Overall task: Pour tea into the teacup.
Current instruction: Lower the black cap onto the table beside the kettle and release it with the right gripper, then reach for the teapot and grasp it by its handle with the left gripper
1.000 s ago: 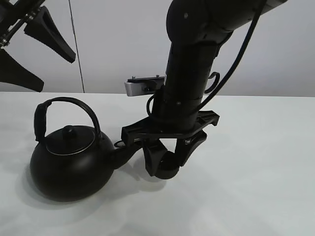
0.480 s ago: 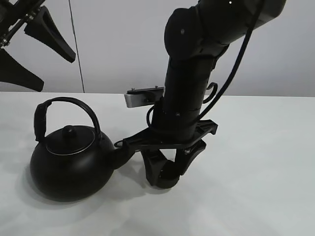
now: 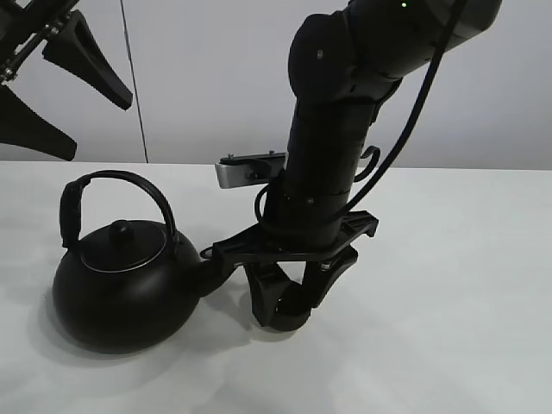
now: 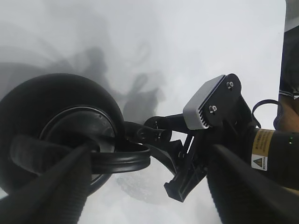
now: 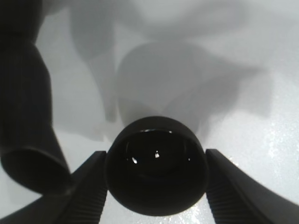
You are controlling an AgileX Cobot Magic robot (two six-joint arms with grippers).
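The small matte-black teacup (image 5: 156, 179) sits between the fingers of my right gripper (image 5: 155, 156), which is shut on it. In the exterior high view the right gripper (image 3: 285, 306) holds the teacup (image 3: 280, 321) down at the white table, just right of the spout (image 3: 217, 269) of the big black kettle (image 3: 121, 289). I cannot tell if the cup touches the table. The spout (image 5: 28, 140) shows beside the cup in the right wrist view. My left gripper (image 3: 102, 129) is open and empty, raised high above the kettle. The left wrist view shows the kettle (image 4: 56, 116) from above.
The kettle's arched handle (image 3: 116, 181) stands upright over its lid (image 3: 122, 237). The right arm (image 3: 332, 147) comes down from above over the white table (image 3: 448, 293). A grey wall stands behind the table.
My right gripper has lowered the teacup and shifted it slightly left, closer to the kettle's spout. The kettle and the left gripper have not moved.
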